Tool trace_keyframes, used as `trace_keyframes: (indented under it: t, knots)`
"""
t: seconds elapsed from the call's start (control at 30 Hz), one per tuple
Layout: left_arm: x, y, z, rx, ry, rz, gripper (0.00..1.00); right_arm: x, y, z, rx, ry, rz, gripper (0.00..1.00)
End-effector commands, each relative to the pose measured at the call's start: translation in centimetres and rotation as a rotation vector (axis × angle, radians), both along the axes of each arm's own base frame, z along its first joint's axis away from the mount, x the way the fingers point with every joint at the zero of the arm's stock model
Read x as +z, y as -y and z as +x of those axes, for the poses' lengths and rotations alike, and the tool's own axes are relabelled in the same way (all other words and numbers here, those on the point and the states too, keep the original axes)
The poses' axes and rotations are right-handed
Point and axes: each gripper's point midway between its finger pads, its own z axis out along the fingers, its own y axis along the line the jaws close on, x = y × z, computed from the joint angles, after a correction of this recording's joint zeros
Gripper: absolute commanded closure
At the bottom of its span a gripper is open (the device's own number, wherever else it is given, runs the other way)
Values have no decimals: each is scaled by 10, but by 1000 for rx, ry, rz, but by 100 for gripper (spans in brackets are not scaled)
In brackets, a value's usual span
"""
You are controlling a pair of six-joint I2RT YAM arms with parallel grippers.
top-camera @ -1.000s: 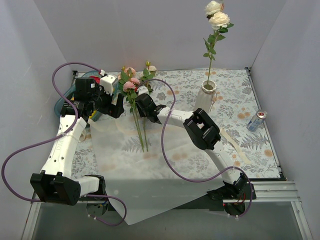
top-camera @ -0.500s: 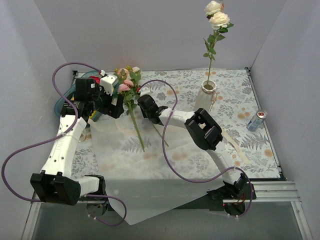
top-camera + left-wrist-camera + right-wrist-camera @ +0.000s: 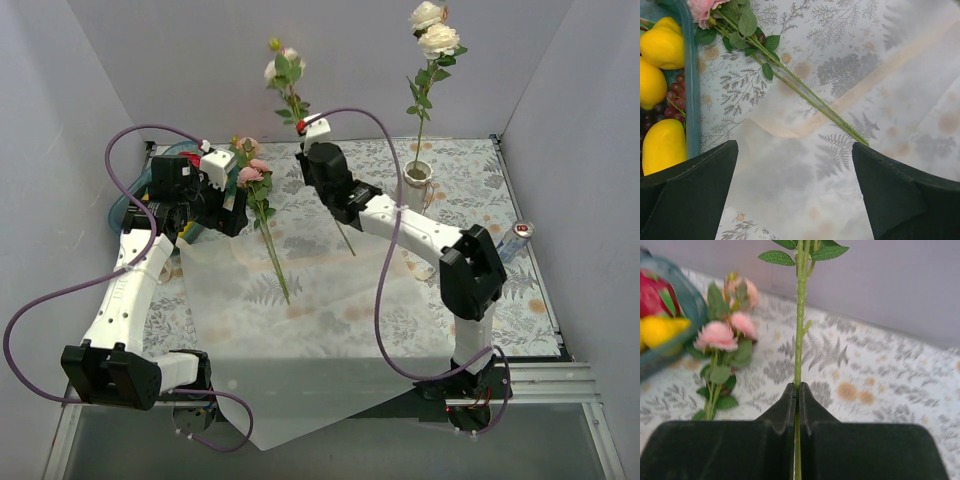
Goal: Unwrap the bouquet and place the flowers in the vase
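My right gripper is shut on the green stem of a cream rose and holds it upright above the table's back middle. The white vase stands to the right of it with two white roses in it. The bouquet's white paper lies spread flat. Pink roses lie at its far left edge, stems pointing toward me. My left gripper hovers open over the paper beside those stems, nothing between its fingers.
A blue tray with yellow and red fruit sits at the back left, close behind the left gripper. A silver can stands at the right edge. A cream ribbon lies on the floral tablecloth, right of the paper.
My right gripper closed on the cream rose's stem and lifted it off the paper, swinging it up and toward the back. The pink roses shifted slightly left. The left arm stayed still.
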Motion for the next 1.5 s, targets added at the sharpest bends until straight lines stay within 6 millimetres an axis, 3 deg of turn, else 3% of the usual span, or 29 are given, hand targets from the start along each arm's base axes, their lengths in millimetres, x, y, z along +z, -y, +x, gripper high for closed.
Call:
trace_keyframes:
  t: [0.0, 0.17, 0.27, 0.3, 0.37, 0.43, 0.57, 0.6, 0.63, 0.77, 1.13, 1.3, 1.47]
  knots:
    - [16, 0, 5, 6, 42, -11, 2, 138, 25, -10, -13, 279, 133, 99]
    - [16, 2, 7, 3, 35, -29, 2, 254, 56, -49, 45, 557, 279, 99]
    - [16, 3, 7, 0, 33, -35, 2, 329, 98, -94, 62, 825, 367, 99]
    - [15, 3, 7, 1, 32, -33, 2, 337, 101, -101, 93, 874, 370, 99]
    - [15, 4, 8, -1, 35, -36, 2, 366, 133, -114, 72, 1007, 414, 99]
    - [14, 3, 7, 0, 33, -38, 2, 379, 154, -122, 44, 1110, 429, 99]
    - [14, 5, 7, -6, 35, -43, 2, 380, 200, -110, -26, 1166, 428, 99]
    - [15, 5, 7, -8, 37, -46, 2, 388, 210, -122, -18, 1244, 449, 99]
    - [13, 5, 7, -6, 33, -45, 2, 377, 214, -119, -19, 1254, 441, 99]
    - [9, 5, 8, -10, 29, -38, 2, 369, 235, -110, -41, 1249, 446, 99]
    - [8, 7, 12, -33, 17, -34, 2, 363, 246, -100, 24, 1298, 493, 99]
    - [4, 9, 14, -43, 3, -36, 2, 344, 256, -96, 64, 1335, 618, 99]
    - [2, 8, 18, -38, -9, -31, 2, 325, 250, -85, 77, 1312, 599, 99]
